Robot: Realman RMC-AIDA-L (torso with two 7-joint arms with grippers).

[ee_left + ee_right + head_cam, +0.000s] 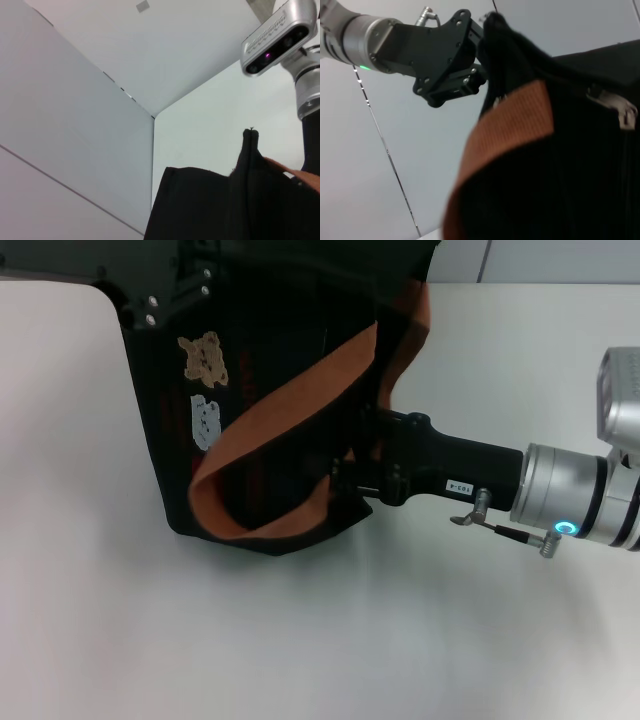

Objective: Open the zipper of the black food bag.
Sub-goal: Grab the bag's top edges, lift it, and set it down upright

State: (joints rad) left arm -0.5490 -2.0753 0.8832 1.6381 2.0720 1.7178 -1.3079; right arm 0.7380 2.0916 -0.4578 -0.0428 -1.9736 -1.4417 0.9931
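Observation:
The black food bag hangs tilted over the white table, bear patches facing me and an orange strap looping down its front. My left gripper is at the bag's upper corner; the right wrist view shows this left gripper shut on a pinch of black fabric. My right gripper reaches in from the right and presses against the bag's side by the strap. In the right wrist view the zipper's silvery pull tab lies on the black fabric, free of any gripper, beside the strap.
White table spreads under and around the bag, with a grey wall strip at the far right. The left wrist view shows the bag's pinched top and the right arm's wrist camera beyond it.

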